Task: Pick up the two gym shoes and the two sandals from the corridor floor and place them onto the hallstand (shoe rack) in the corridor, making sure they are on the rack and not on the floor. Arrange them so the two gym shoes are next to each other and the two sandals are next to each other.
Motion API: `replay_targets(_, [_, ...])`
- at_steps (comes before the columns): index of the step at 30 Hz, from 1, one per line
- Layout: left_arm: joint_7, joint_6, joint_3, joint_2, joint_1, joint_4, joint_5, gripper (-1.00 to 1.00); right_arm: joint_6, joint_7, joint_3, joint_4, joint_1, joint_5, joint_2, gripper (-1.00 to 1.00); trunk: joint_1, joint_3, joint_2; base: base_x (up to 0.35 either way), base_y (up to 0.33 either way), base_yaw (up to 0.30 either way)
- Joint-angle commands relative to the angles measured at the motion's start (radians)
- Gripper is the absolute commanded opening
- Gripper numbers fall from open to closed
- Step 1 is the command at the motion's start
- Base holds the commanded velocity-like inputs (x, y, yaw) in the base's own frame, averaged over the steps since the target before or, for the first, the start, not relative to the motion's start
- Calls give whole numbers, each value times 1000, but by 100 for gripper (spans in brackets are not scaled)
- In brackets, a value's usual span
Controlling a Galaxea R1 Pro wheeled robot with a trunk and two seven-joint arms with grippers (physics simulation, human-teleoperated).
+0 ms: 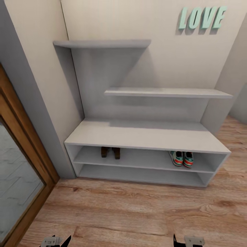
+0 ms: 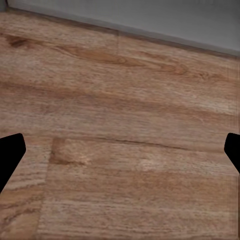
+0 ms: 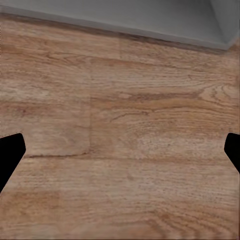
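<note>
Two sandals [image 1: 110, 152], two gym shoes [image 1: 182, 159]

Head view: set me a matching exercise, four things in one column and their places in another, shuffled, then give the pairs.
Things:
1. gym shoes
2. sandals
3. LOVE letters
4. wooden door frame

Places:
A. on the wall above the hallstand
B. left part of the hallstand's upper shelf slot
C. along the picture's left edge, beside the hallstand
D. right part of the hallstand's upper shelf slot

Pairs: 1-D, 2-B, 3-A, 4-C
</note>
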Motion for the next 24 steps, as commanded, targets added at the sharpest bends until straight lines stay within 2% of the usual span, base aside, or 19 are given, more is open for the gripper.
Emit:
replay_targets(1, [-10,3,3,0,-1,3,9,100,-2,-4,-7,5,-1,11,0,100,-4,2,7,0,0,0])
replay_targets(24, [-11,3,0,-4,-1,10,6,100,1,-2,-7,23,-1,9,19,100,-92,74,168,0,0,0])
